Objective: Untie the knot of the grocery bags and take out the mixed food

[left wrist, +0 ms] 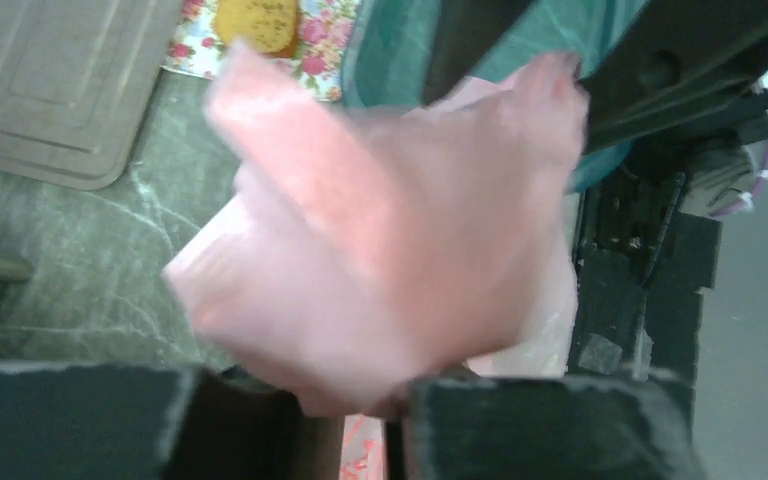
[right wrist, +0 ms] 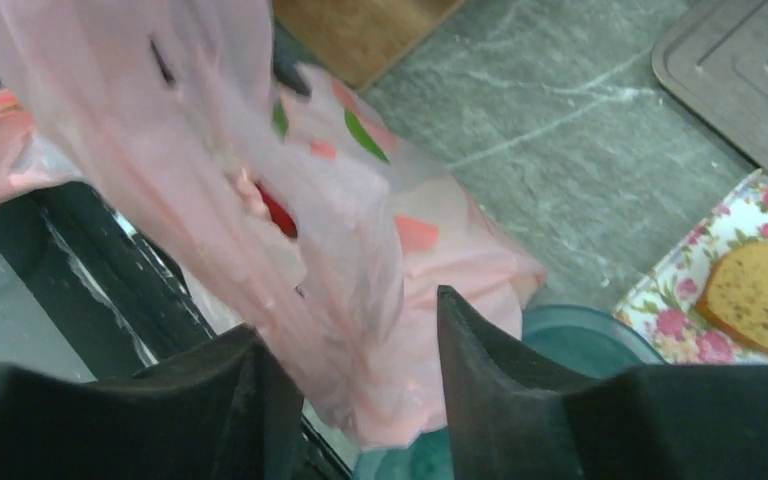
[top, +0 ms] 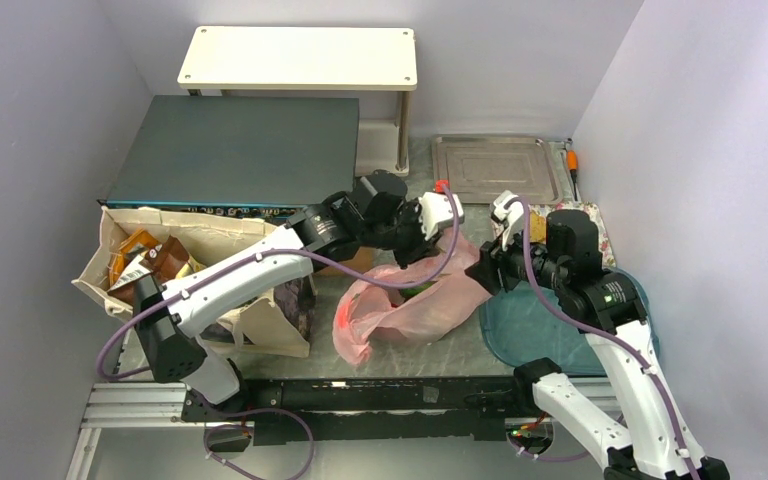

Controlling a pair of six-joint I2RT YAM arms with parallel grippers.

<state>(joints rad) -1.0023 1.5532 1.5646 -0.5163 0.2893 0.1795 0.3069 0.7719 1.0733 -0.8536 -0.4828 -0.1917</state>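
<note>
— Where does the bag sit against your fingers?

— The pink bag (top: pixel 400 312) lies on the worktop (top: pixel 440 355), between the tote (top: pixel 260 330) and the teal mat (top: pixel 540 335). My left fingers (left wrist: pixel 540 430) stand narrow, with a fold of its film pinched in the gap. More film hangs through my right fingers (right wrist: pixel 520 400), which stand apart around it. The view from my left wrist is blurred.

— Which way does it run?

— Its long axis goes from the near left up to the far right. The body is slumped flat, and the far-right end rises toward both sets of fingers. I cannot pick out the knot. Some red food (right wrist: pixel 278 212) shows through the film.

— And your arms?

— My left arm (top: pixel 250 270) stretches diagonally across the tote, its wrist over the bag. My right arm (top: pixel 625 340) is raised at the elbow, its forearm pointing left.
</note>
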